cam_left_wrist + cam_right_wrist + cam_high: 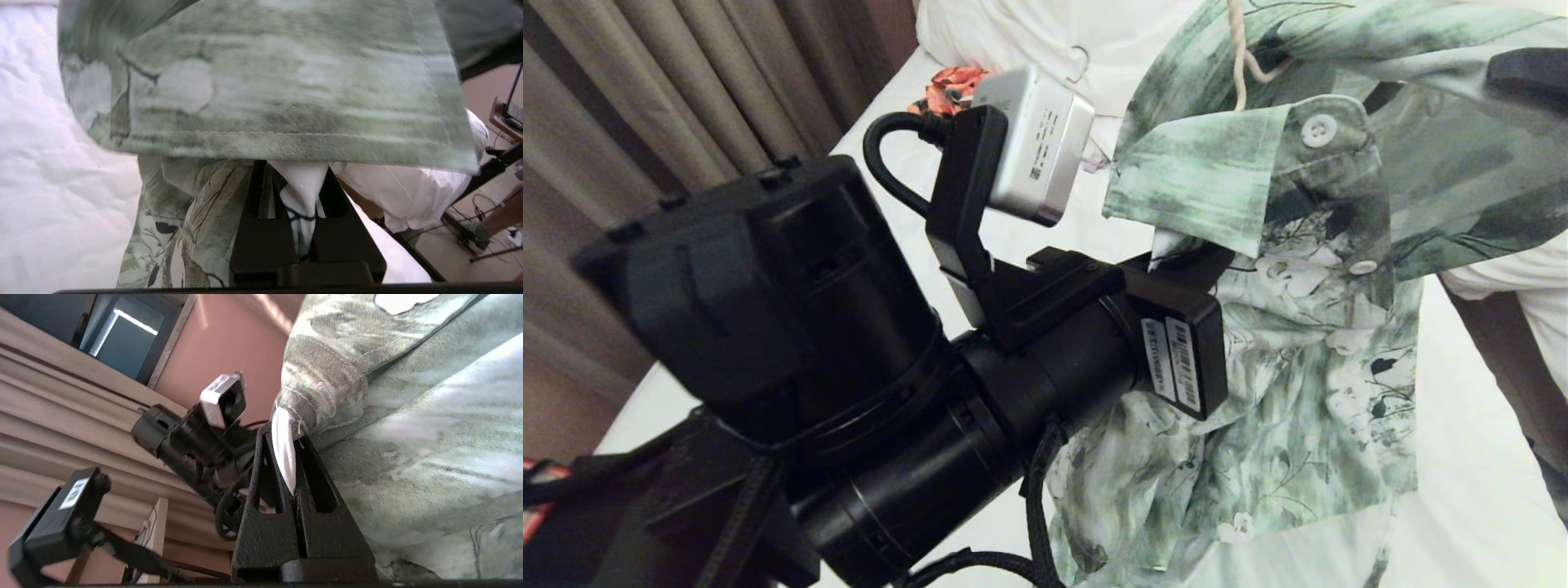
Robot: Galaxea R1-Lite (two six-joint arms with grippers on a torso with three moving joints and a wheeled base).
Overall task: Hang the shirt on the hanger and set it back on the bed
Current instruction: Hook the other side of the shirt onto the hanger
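As gripped: crumpled green-floral shirt

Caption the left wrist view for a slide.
Left gripper shut on a fold of the green floral shirt, lifted above the white bed.

Left pincer and right pincer are both raised and clamped tight.

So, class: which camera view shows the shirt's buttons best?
The head view: two white buttons sit plainly on the shirt placket below the collar. The left wrist view shows only blurred fabric and a hem; the right wrist view shows folds and seams, no clear buttons.
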